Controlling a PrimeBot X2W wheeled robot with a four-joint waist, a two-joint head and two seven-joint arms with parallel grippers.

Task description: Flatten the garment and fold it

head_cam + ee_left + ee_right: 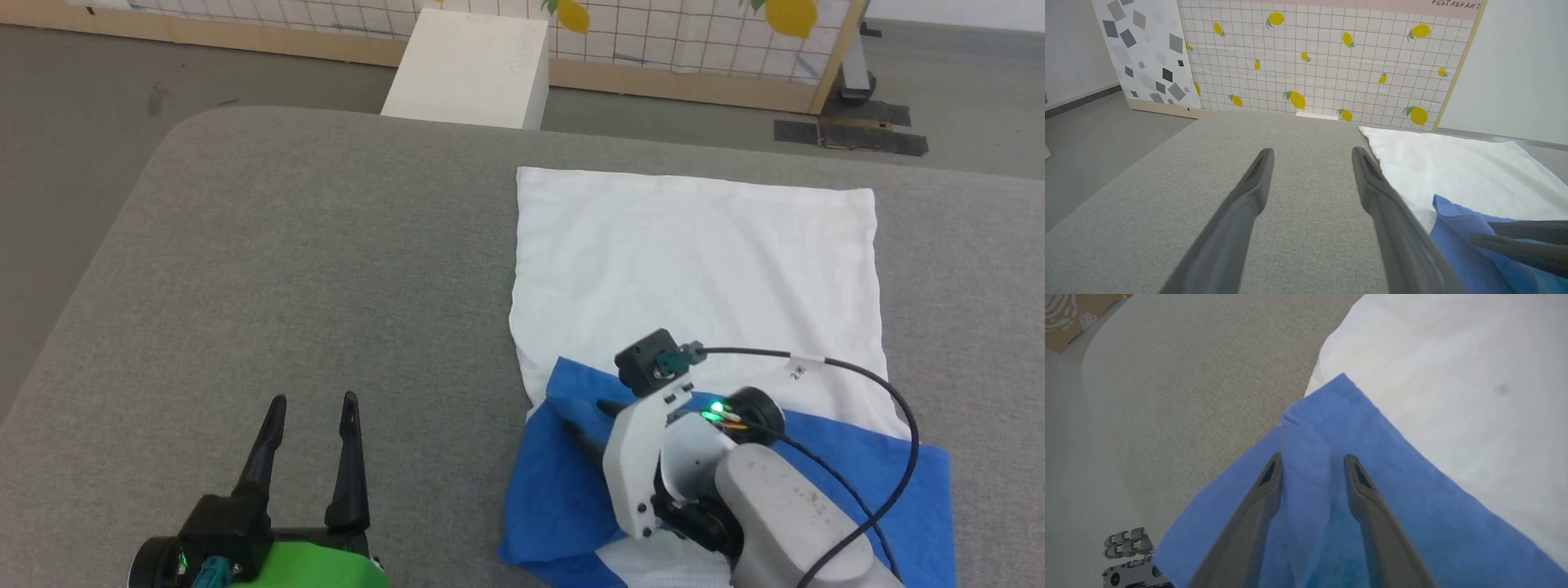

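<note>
Probably soft, light, prone to slipping; garment (694, 261) spread on grey counter (286, 269), blue part nearest; best pinched at edges or corners; right hand (1312, 459) apart, straddling a blue ridge; left hand (313, 400) apart, empty.

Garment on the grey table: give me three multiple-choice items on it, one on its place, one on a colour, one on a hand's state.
1. In the head view the garment lies on the table's:
A. right part
B. left part
C. near-left corner

2. The cloth between the right hand's fingers is:
A. white
B. blue
C. green

3. The left hand is:
A. shut on the garment
B. open over bare table
C. shut on nothing

Answers:
1 A: the white body and the blue part sit right of centre.
2 B: a blue fold rises between its two fingers.
3 B: its fingers stand apart with grey table beneath them.
</note>
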